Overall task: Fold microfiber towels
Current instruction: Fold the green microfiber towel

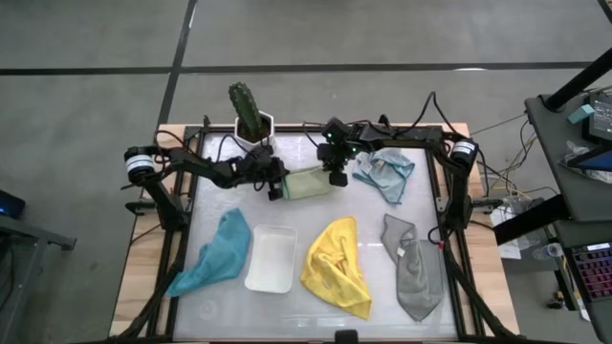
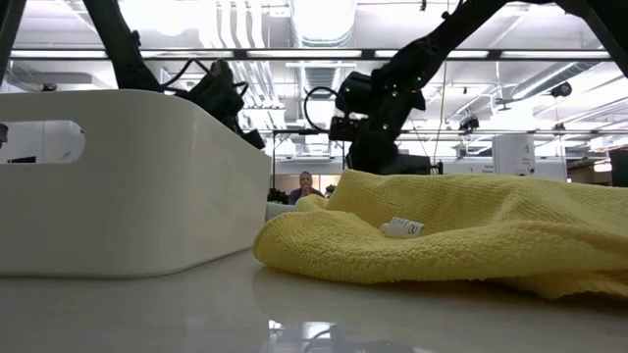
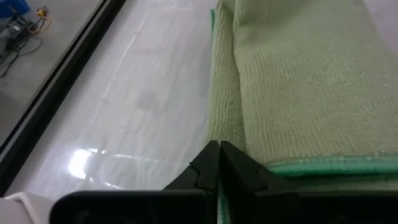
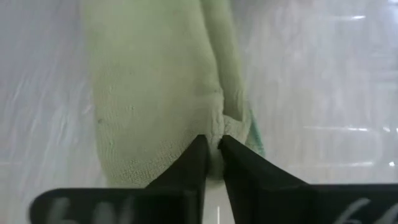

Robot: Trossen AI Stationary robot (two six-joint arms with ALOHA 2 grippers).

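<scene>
Tabletop carries everything, white and glossy inside a dark frame. Cloths lie spread across it: the yellow towel crumpled near the front middle, the grey towel to its right, the teal towel toward the front left, and the light blue towel bunched at the back right. Between the teal and yellow cloths sits the white tray. At the back middle lies the pale green towel, folded into a narrow strip, with both arms meeting at it. The left gripper is at the strip's left end; in the left wrist view its fingers are pressed together with no gap, their tips at the edge of the folded pale green cloth, and I cannot tell whether any fabric is caught between them. The right gripper stands at the strip's right end; in its wrist view the fingers show a thin gap and pinch a small pucker of the pale green cloth at its rounded end. A potted cactus stands at the table's back edge.
</scene>
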